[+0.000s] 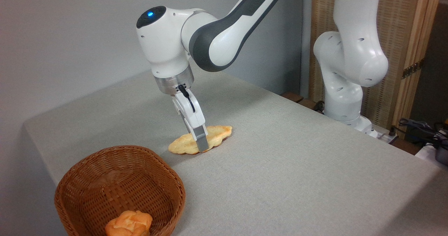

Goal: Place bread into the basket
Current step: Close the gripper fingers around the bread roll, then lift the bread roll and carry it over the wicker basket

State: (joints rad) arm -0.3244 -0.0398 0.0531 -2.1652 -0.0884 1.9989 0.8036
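The bread (219,133), a long flat pale golden pastry with a browned tip, lies on the grey table right of the basket. My gripper (202,147) reaches down onto its middle. One grey fingertip (201,142) stands at the bread's near edge and the other finger is hidden behind it, so I cannot tell if the jaws are pressing on the bread. The oval brown wicker basket (174,190) sits at the table's front left corner, a short way left of and nearer than the bread.
A small round orange bun (128,224) lies inside the basket near its front. A second white robot arm stands at the right beyond the table edge, with cables (420,127) beside it. The table (297,166) is covered in grey cloth.
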